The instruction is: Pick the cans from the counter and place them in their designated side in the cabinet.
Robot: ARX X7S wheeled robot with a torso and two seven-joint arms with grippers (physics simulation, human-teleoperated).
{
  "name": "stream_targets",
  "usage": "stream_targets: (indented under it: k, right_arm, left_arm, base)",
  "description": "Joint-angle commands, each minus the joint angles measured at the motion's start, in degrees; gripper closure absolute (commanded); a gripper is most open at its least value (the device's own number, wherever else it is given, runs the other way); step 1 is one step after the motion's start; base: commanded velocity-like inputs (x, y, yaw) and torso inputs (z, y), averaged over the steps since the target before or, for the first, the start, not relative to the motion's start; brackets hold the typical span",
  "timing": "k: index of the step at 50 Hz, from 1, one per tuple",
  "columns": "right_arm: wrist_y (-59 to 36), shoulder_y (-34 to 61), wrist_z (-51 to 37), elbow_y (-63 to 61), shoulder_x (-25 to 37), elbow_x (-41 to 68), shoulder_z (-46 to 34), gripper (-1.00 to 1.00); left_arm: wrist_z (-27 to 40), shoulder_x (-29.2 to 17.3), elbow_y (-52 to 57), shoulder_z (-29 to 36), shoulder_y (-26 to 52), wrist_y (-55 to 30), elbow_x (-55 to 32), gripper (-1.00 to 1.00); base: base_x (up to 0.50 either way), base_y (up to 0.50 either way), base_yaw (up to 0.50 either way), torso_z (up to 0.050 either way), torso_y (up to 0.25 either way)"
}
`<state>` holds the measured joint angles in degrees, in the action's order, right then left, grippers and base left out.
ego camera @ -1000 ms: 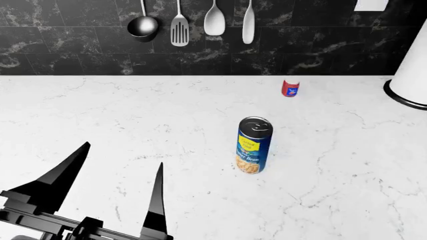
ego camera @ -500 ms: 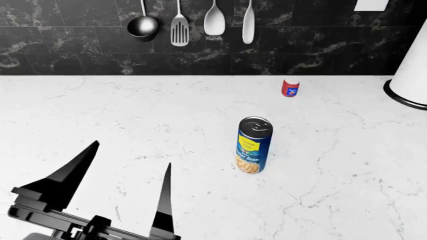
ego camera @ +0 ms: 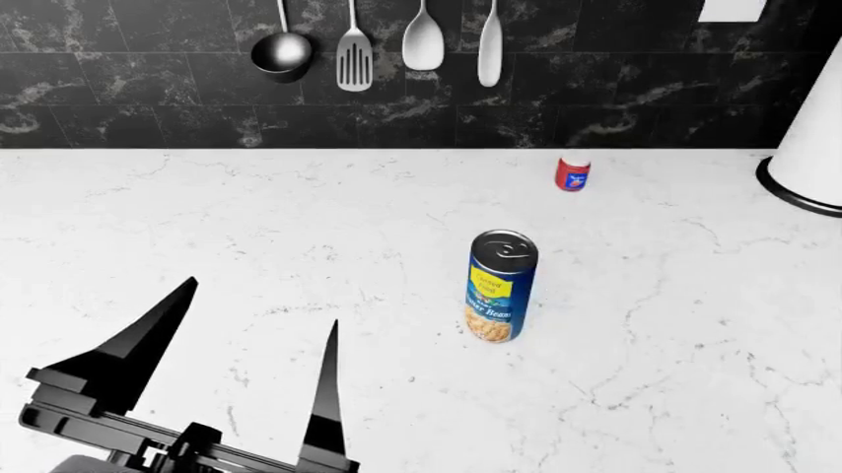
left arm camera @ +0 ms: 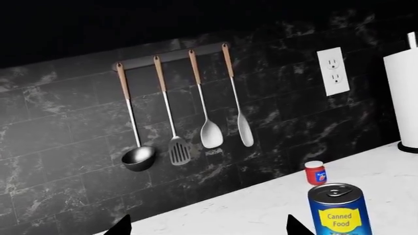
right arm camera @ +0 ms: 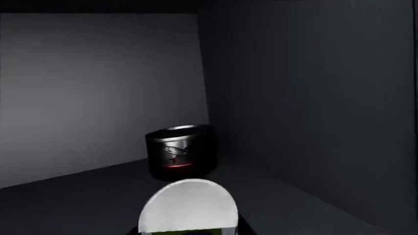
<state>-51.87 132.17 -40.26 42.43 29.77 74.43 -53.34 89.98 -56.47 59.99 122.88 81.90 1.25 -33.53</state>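
Note:
A tall blue can point(ego camera: 500, 291) with a yellow label stands upright mid-counter point(ego camera: 263, 217); the left wrist view shows it too point(left arm camera: 338, 210). A tiny red can point(ego camera: 573, 173) stands near the back wall point(left arm camera: 315, 172). My left gripper point(ego camera: 260, 303) hovers open at the lower left, well left of the blue can, nothing between its fingers point(left arm camera: 207, 226). My right gripper point(right arm camera: 188, 230) is out of the head view. It sits inside a dark cabinet point(right arm camera: 313, 98), shut on a silver-topped green can point(right arm camera: 188, 208). Another dark can point(right arm camera: 181, 152) stands in the cabinet's back corner.
A ladle, slotted turner and two spoons point(ego camera: 382, 44) hang on the black tile wall. A white paper-towel roll point(ego camera: 815, 138) on a black base stands at the far right. A wall outlet point(left arm camera: 333, 71) is mounted beside it.
My left gripper has shifted a little forward and right over the counter, then held still. The cans on the counter have not moved.

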Motion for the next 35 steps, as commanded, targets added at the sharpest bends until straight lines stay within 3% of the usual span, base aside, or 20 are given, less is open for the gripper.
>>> stream_targets:
  k: [1, 16, 17, 35]
  right_arm:
    - [-9.7, -4.2, -1.3, 14.7, -2.9, 5.7, 3.3, 1.0]
    - [-6.6, -8.7, 3.0, 14.1, -2.6, 1.9, 0.2, 1.0]
    - [-7.0, -8.6, 3.6, 13.7, -2.6, 2.1, 0.2, -1.0]
    - [-7.0, -9.2, -2.2, -4.9, 1.0, 4.4, 2.3, -1.0]
  left_arm:
    - [0.0, 1.0, 0.0, 2.1, 1.7, 1.8, -0.1, -1.0]
    - [0.0, 0.9, 0.0, 1.4, 0.8, 0.9, 0.1, -1.0]
    - [0.0, 0.9, 0.0, 1.3, 0.8, 0.9, 0.1, -1.0]
    - [0.0, 0.4, 0.0, 0.1, -0.3, 0.8, 0.9, -1.0]
  base:
    - [0.0, 0.0, 0.0, 0.0, 0.0]
    - [0.0, 0.0, 0.0, 0.0, 0.0]
    - [0.0, 0.0, 0.0, 0.0, 0.0]
    - [0.0, 0.0, 0.0, 0.0, 0.0]
